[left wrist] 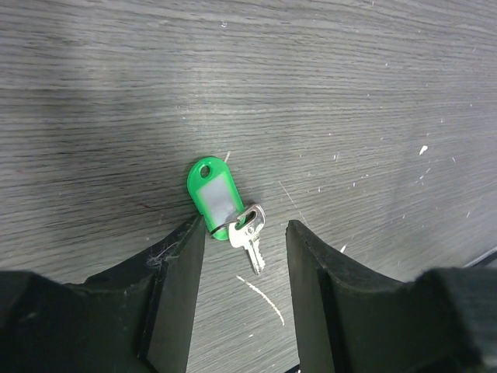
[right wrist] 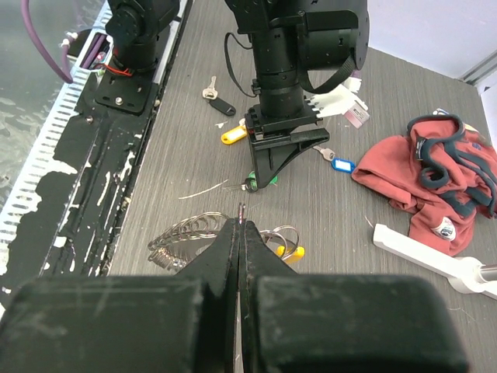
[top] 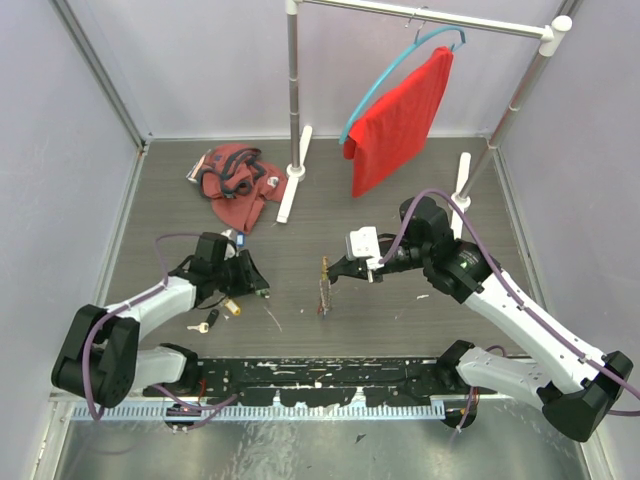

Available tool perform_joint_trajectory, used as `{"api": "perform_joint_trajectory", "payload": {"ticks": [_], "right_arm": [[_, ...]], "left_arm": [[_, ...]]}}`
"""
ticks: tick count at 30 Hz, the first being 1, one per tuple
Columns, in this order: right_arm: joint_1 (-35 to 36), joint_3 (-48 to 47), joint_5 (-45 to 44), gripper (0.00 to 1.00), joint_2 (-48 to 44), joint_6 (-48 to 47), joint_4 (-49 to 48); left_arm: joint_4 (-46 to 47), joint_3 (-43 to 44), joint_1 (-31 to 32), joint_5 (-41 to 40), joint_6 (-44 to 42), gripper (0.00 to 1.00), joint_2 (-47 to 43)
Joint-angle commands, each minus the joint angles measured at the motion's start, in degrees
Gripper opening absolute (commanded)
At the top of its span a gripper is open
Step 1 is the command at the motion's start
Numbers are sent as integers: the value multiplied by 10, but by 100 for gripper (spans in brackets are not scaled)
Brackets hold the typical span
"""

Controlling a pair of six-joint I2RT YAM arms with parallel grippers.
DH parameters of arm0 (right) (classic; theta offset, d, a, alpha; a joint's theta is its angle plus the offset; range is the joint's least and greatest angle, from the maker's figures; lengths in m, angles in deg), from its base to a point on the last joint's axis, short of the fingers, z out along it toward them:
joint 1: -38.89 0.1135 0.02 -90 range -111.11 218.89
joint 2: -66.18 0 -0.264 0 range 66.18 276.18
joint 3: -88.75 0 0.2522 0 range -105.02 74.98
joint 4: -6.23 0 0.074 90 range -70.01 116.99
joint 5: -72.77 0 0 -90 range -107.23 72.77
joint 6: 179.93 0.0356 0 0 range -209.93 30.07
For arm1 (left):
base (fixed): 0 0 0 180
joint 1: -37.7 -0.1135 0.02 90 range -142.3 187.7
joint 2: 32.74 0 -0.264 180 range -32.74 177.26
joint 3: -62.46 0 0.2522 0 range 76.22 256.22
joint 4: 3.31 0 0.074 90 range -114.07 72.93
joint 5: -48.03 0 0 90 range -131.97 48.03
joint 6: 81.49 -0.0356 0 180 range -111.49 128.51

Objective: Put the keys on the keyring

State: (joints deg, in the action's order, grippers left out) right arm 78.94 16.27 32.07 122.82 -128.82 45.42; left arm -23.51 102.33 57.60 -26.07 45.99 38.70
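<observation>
Top view: right gripper [top: 334,270] mid-table, holding the keyring [top: 323,286] so it hangs on edge; contact of its lower end with the table [top: 380,330] not clear. Left gripper [top: 252,282] low over the boards, well apart from the ring. Two keys loose near the left arm: yellow-tagged key [top: 232,307] and black-headed key [top: 207,322], close together, neither gripped.

Left wrist view: fingers part open, nothing gripped. Green-tagged key [left wrist: 213,190] lies flat in the gap, tag pointing away from the camera, blade toward it, its small split ring just beside the left-hand finger. Touching or not: cannot tell. Not lifted.

Right wrist view: fingers pressed together, pinching a thin wire of the keyring at the very tips. Silver coils fan out either side below the tips. A second yellow tag [right wrist: 292,250] sits among the coils on the right; threaded on or only lying against them, cannot tell. Beyond the left gripper, a blue-tagged key [right wrist: 340,164] lies loose, near the red cloth [right wrist: 423,179].

Judgement: early stage. Ring is in hand; at most one key may be on it. Green, yellow, black and blue keys all remain on the table. Likely step now is closing on the green one, then carrying it across to the ring.
</observation>
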Motion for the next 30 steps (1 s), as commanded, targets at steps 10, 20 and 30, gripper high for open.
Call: {"api": "perform_joint_trajectory", "payload": {"ticks": [10,20,30], "right_arm": [[4,-28,16,1,-3,-8,-20],[3,-27,13,1,-7,-9,-14],[3,-24,16,1,-6,-11,-14]], "left_arm": [[15,9,17,42,-27,31,9],[6,16,22,35,-32,27,20],[-33,29,28,2,-50,29,-17]]}}
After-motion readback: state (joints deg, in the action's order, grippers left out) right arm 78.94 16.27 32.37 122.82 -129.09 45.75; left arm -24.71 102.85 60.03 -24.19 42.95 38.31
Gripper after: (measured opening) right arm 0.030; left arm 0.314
